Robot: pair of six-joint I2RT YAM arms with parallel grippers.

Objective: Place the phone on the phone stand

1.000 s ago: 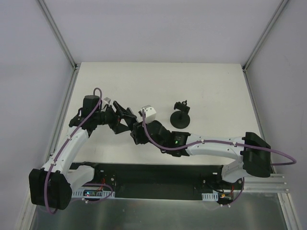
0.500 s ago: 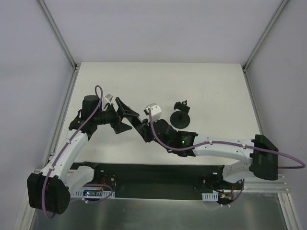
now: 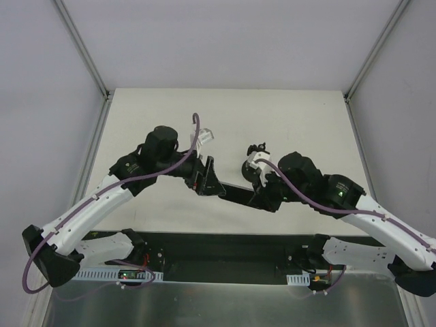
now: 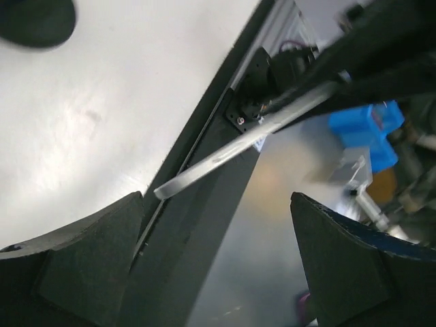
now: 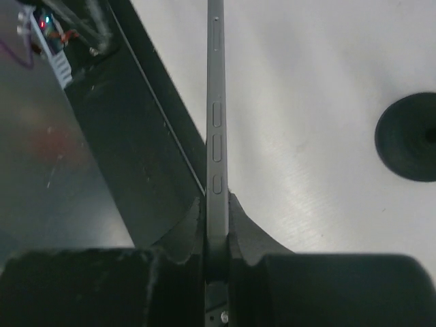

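The phone (image 3: 235, 194) is a thin black slab held edge-up high above the table. My right gripper (image 3: 257, 197) is shut on its right end. In the right wrist view the phone's side with its buttons (image 5: 216, 136) runs straight up from between the fingers (image 5: 248, 228). My left gripper (image 3: 208, 180) is open at the phone's left end. In the left wrist view the phone's edge (image 4: 238, 146) shows as a grey bar beyond the wide-open fingers (image 4: 88, 262), not touching them. The phone stand (image 3: 258, 148) stands just behind my right wrist, its base partly hidden.
The stand's round base shows at the right of the right wrist view (image 5: 409, 136) and at the top left of the left wrist view (image 4: 34, 20). The white table (image 3: 306, 122) has metal frame posts at its back corners. A black rail (image 3: 225, 248) runs along the near edge.
Both arms have swung right toward the stand. The phone, earlier between the two grippers at the left, is now held by my right gripper alone; my left jaws stand open.
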